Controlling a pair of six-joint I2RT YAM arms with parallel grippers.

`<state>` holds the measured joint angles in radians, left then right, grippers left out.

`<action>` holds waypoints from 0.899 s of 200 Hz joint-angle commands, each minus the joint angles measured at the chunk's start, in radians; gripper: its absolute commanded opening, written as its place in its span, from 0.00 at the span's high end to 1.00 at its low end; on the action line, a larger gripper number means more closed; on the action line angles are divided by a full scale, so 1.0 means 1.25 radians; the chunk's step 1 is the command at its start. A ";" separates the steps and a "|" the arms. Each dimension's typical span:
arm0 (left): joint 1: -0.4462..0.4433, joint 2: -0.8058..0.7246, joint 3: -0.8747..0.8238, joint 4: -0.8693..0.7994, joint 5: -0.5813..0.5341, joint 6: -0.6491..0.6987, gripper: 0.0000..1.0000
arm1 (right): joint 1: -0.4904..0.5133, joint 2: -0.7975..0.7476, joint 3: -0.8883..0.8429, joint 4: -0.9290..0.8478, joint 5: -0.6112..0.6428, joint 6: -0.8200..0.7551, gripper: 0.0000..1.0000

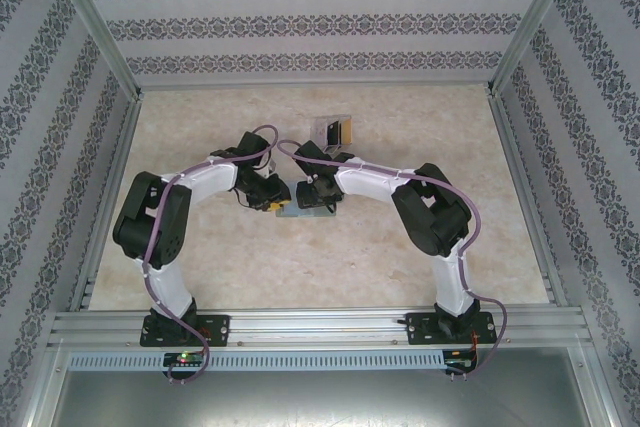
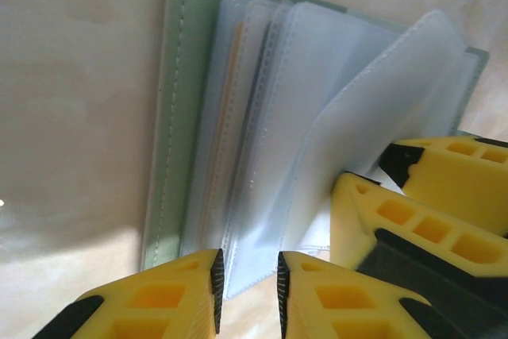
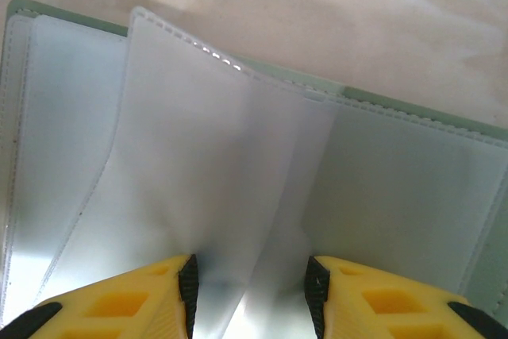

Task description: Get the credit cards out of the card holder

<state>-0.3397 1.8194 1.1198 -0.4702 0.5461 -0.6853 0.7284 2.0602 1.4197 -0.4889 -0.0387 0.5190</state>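
- Both arms are folded in at the elbows, wrists tipped down, meeting over the middle of the table (image 1: 300, 287).
- The card holder (image 1: 298, 213) lies there opened flat, green cover down and clear sleeves facing up. It's right under both grippers.
- Left gripper (image 2: 248, 295): the fingers have just a narrow slot between them. It hovers at the near edge of the sleeves, with a sleeve corner showing in the slot. Can't tell if the pads actually touch it.
- Right gripper (image 3: 252, 299): spread a fair bit wider, with one sleeve leaf standing up between the fingers. It doesn't look squeezed.
- One credit card (image 2: 231, 77) shows faintly as an orange-ish edge through a sleeve, tucked inside.
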 commanded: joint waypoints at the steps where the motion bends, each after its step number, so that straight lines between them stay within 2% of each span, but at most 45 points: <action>1: -0.011 0.015 0.010 0.011 0.005 -0.003 0.72 | -0.013 0.033 -0.039 -0.046 0.010 -0.003 0.56; 47: -0.015 0.037 0.010 0.016 -0.003 -0.007 0.70 | -0.013 0.032 -0.039 -0.046 0.007 -0.005 0.57; 101: -0.017 0.037 -0.002 0.093 0.081 -0.030 0.72 | -0.013 0.031 -0.041 -0.034 -0.021 0.002 0.57; 139: -0.017 0.033 0.004 0.091 0.087 -0.022 0.80 | -0.015 0.018 -0.041 -0.026 -0.040 0.006 0.58; 180: -0.017 0.019 0.010 0.051 0.039 -0.002 0.92 | -0.036 -0.055 -0.058 -0.001 -0.072 0.024 0.57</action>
<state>-0.3470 1.8511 1.1206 -0.3920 0.6327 -0.7094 0.7052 2.0373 1.3899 -0.4587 -0.0986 0.5240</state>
